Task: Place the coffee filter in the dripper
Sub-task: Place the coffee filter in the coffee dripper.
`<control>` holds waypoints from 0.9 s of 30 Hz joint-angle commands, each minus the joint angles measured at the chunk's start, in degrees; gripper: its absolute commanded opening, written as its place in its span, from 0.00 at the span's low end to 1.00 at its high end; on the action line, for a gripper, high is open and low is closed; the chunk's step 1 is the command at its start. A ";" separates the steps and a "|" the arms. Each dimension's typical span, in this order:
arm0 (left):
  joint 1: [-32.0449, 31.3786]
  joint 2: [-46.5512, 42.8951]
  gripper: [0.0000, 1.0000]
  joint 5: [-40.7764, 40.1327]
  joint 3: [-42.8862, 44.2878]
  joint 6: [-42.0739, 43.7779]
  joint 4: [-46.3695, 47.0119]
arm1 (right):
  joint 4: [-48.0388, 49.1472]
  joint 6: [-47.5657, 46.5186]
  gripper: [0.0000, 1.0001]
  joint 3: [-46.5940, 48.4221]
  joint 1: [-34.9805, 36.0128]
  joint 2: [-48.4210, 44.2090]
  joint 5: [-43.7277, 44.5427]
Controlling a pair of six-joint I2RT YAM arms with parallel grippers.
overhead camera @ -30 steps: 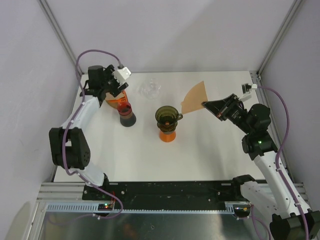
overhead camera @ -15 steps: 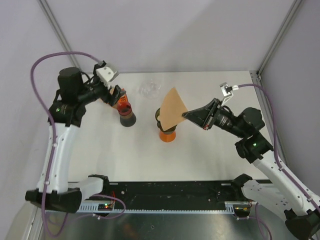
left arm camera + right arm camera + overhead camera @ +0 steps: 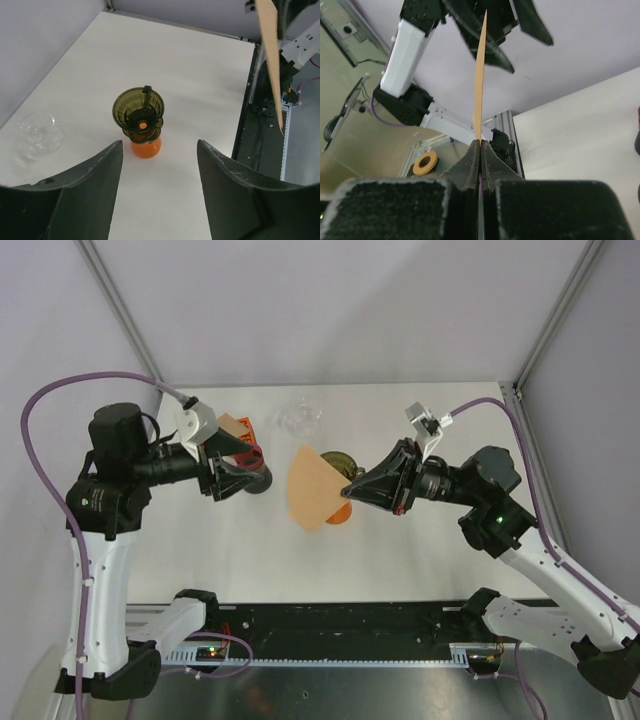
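Observation:
A brown paper coffee filter [image 3: 312,488] hangs in the air, pinched at its right corner by my right gripper [image 3: 350,490], which is shut on it. The right wrist view shows it edge-on as a thin tan strip [image 3: 480,75] rising from the closed fingertips [image 3: 480,142]. The dripper, olive-green on an orange base [image 3: 140,112], stands mid-table; from above the filter covers most of it, leaving part of the rim [image 3: 340,461]. My left gripper [image 3: 240,468] points right toward the filter, open and holding nothing [image 3: 159,145]. The filter's edge [image 3: 272,65] shows at the upper right of the left wrist view.
A clear glass cup [image 3: 298,418] sits at the back of the table, also seen in the left wrist view [image 3: 39,134]. A dark pot with a red part [image 3: 258,478] stands under the left gripper. The black front rail [image 3: 260,125] borders the table.
The right gripper carried the filter left, from the back right to over the dripper. The left arm swung from the back-left corner to point toward the middle, its jaws narrowing slightly.

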 commanded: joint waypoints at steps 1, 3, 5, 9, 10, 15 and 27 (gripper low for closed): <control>-0.60 -0.43 0.66 2.63 4.23 9.79 -5.99 | -3.33 4.33 0.00 4.76 0.27 1.74 6.85; -0.66 -1.23 0.65 -0.07 4.90 17.82 -7.73 | -3.34 7.08 0.00 4.91 0.16 2.41 7.69; -0.68 -2.64 0.65 -2.74 4.96 25.83 -8.18 | -3.74 8.23 0.00 4.94 0.12 2.89 8.08; -0.70 -8.29 0.65 -2.90 1.33 51.42 -8.26 | -4.05 10.22 0.00 4.94 0.14 3.24 9.43; -0.69 -10.16 0.65 -1.51 -0.15 57.42 -8.12 | -3.92 10.95 0.00 4.97 0.17 3.30 9.71; -0.64 -22.87 0.66 4.27 -12.88 85.07 -1.46 | -2.86 13.54 0.00 5.00 1.61 3.68 12.12; -0.67 -26.74 0.69 8.38 -25.64 113.08 8.75 | 4.46 19.13 0.00 5.01 7.64 7.81 14.61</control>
